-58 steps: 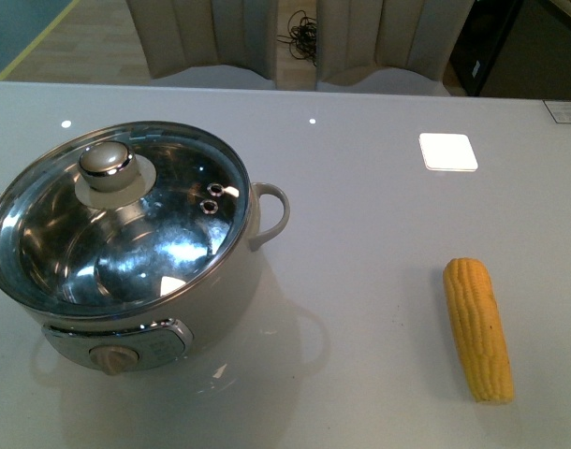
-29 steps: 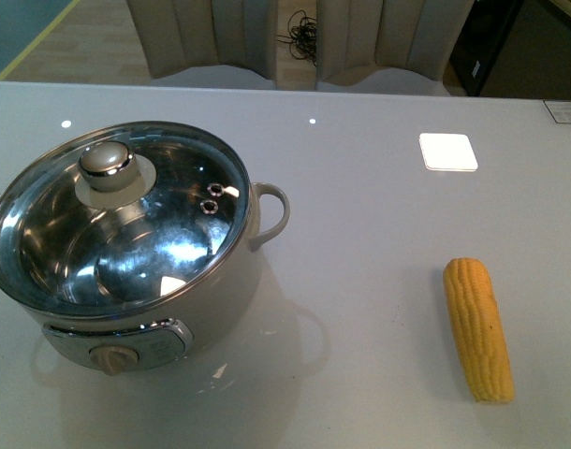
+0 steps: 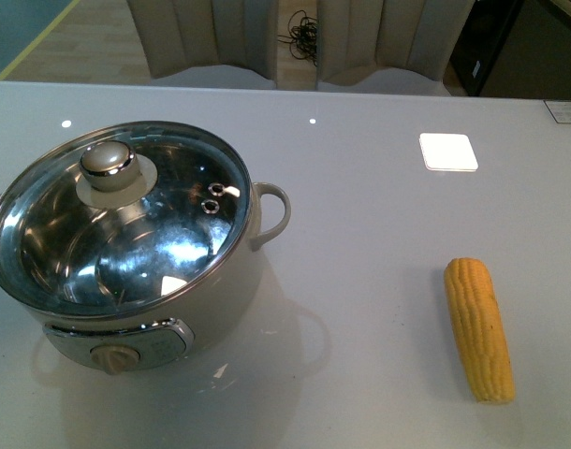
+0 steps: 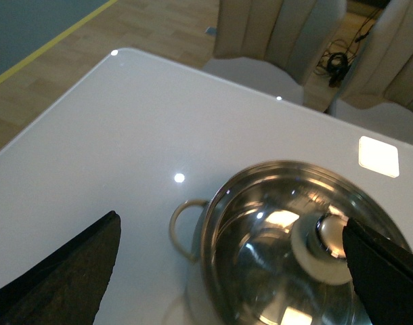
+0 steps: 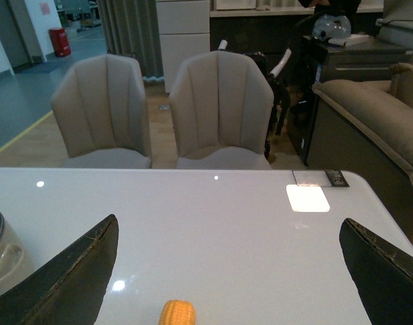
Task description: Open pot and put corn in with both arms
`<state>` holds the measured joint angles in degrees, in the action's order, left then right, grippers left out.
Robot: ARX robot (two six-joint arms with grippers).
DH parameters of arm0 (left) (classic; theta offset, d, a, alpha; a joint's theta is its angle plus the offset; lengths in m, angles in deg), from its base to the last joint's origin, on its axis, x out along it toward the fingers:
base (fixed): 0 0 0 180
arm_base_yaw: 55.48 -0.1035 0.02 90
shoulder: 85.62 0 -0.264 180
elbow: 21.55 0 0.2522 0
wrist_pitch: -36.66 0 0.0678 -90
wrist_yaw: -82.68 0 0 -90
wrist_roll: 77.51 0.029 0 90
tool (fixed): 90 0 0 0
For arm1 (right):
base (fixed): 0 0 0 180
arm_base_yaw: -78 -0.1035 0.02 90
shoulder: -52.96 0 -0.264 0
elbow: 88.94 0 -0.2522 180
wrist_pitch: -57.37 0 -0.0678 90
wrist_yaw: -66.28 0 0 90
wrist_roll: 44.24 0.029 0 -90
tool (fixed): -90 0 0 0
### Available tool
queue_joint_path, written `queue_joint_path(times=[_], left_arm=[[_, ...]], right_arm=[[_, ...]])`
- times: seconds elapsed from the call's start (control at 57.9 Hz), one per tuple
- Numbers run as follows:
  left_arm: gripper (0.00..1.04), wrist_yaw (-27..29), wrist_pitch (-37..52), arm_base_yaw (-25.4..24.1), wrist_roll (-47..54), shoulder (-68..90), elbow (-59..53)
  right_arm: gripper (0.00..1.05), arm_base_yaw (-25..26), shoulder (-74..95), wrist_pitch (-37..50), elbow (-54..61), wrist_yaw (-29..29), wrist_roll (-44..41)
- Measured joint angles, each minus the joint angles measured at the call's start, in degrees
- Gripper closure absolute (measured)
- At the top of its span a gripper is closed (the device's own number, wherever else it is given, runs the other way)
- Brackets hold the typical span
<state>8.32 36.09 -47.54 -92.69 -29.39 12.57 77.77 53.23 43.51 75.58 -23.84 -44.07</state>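
While the front view is set against the two earlier ones, no change is recorded: the pot [image 3: 225,299] and the corn [image 3: 478,329] lie where they lay before, and the glass lid [image 3: 164,248] remains seated.

The pot is found on the left part of the white bench [image 3: 360,234], its control knob [image 3: 112,358] turned toward the robot and one loop handle [image 3: 274,210] turned toward the corn. The lid is closed on the steel rim and covers the whole opening; its round lid knob [image 3: 108,161] is set toward the far left of the glass. The corn is laid on the right part of the bench, well apart from the pot, with bare bench between them.

The left claw [image 4: 230,220] is seen spread wide above the pot, one fingertip [image 4: 369,261] just beside the lid knob in the left wrist view; nothing is pinched. The right claw [image 5: 228,223] is likewise spread wide and empty above the bench, with the end of the corn visible below it.

A bright white square [image 3: 447,152] is noted on the bench beyond the corn. Two pale chairs [image 3: 201,37] stand behind the far edge.
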Motion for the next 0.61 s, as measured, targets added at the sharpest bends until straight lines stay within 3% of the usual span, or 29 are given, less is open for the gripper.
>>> queue_joint_path(times=[0.207, 0.605], left_arm=[[0.07, -4.70, 14.82, 1.14, 5.99, 23.69, 10.32], [0.07, -7.74, 23.21, 4.70, 12.04, 49.03, 23.23]], right_arm=[[0.09, 0.00, 0.00, 0.00, 0.00, -0.02, 0.02], [0.09, 0.00, 0.00, 0.00, 0.00, -0.02, 0.00]])
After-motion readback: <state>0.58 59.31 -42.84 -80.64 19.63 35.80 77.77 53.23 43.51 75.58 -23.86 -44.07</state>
